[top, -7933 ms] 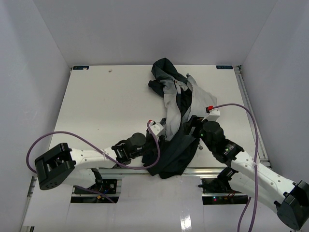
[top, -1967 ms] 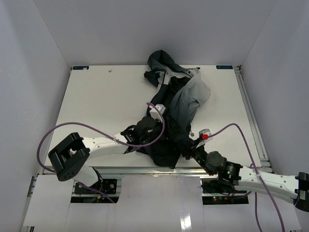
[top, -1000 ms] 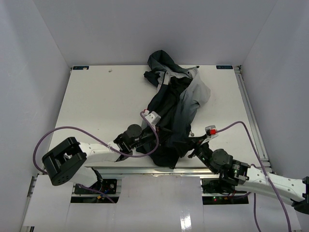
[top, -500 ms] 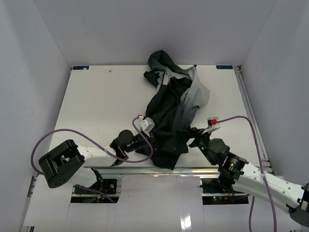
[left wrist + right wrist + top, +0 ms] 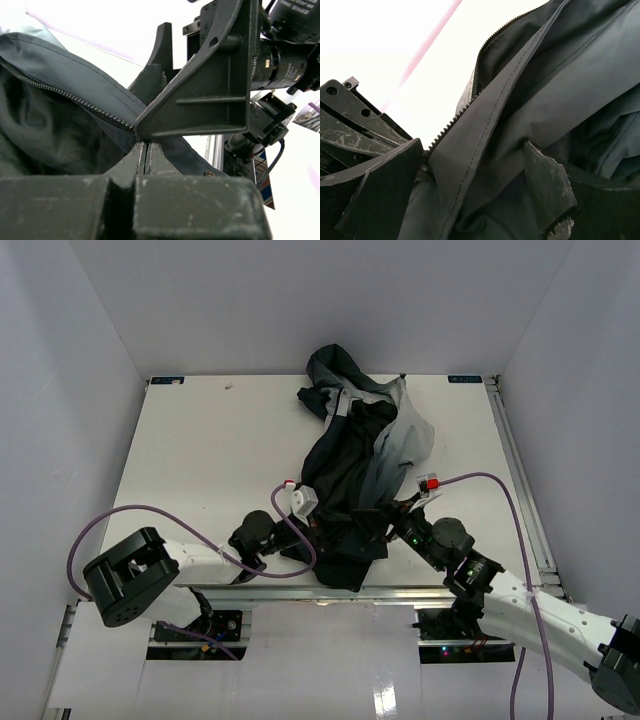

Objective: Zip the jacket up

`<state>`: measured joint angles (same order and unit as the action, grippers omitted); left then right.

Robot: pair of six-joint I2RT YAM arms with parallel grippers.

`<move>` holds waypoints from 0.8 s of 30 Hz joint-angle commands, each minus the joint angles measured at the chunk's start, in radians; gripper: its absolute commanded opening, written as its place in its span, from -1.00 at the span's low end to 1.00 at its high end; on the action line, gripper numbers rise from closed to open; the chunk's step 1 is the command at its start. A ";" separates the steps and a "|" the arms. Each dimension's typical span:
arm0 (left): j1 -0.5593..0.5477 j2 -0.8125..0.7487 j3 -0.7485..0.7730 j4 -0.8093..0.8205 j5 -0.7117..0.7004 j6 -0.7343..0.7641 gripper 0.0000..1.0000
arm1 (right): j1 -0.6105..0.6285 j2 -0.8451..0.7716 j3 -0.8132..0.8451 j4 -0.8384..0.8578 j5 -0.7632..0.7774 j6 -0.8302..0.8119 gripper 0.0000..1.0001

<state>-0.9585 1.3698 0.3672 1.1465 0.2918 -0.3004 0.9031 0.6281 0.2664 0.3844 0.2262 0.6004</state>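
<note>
The jacket [image 5: 355, 465], dark navy with a light grey panel, lies crumpled from the far middle of the table to its near edge. My left gripper [image 5: 322, 527] is at the hem's near left. In the left wrist view its jaws [image 5: 145, 148] are pressed together on the jacket [image 5: 60, 125], just below the zipper teeth [image 5: 75, 100]. My right gripper [image 5: 388, 523] is at the hem's near right and is open. In the right wrist view its fingers [image 5: 547, 185] stand on both sides of a jacket [image 5: 570, 75] flap carrying the zipper teeth [image 5: 450, 125]. The right gripper's finger [image 5: 200, 105] shows close above my left jaws.
The white table [image 5: 200, 440] has a metal rail along its near edge [image 5: 290, 590] and another along its right side [image 5: 515, 470]. White walls close it in on three sides. Purple cables loop from both wrists, including one [image 5: 140, 510] at the near left.
</note>
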 commanded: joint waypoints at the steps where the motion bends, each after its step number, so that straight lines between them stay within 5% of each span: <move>1: -0.002 0.002 -0.013 0.087 0.049 0.001 -1.00 | -0.007 0.015 -0.010 0.097 -0.052 0.023 0.73; 9: -0.002 0.019 -0.021 0.125 0.054 -0.007 -1.00 | -0.034 0.032 -0.059 0.151 -0.048 0.116 0.64; 18: -0.002 0.020 -0.035 0.147 0.026 -0.026 -1.00 | -0.040 -0.021 -0.172 0.318 -0.143 0.100 0.23; 22: -0.002 0.026 -0.026 0.129 0.015 -0.051 -1.00 | -0.038 -0.076 -0.211 0.327 -0.184 0.072 0.30; 24: -0.002 0.035 -0.022 0.137 0.015 -0.066 -1.00 | -0.039 -0.119 -0.234 0.323 -0.206 0.064 0.55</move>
<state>-0.9615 1.4044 0.3328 1.2143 0.3143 -0.3314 0.8647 0.5677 0.0740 0.6551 0.0918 0.6961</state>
